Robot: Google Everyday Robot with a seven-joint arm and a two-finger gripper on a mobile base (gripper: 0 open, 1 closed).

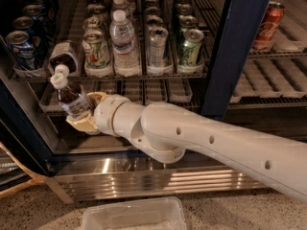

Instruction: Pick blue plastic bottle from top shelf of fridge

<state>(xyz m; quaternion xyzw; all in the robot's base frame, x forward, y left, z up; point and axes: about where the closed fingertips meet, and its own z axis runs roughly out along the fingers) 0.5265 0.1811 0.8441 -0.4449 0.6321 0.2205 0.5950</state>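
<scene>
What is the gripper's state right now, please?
Gripper: closed on the blue plastic bottle, just below the top shelf's front edge.

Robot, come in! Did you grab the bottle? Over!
Copy: pincer shut on blue plastic bottle. Bottle tilted, just below top shelf. Watch door frame beside it.

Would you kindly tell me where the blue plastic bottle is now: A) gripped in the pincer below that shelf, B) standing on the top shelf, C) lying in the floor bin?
A: the pincer, low at the left of the fridge, is shut on the tilted blue plastic bottle, below the top shelf.
</scene>
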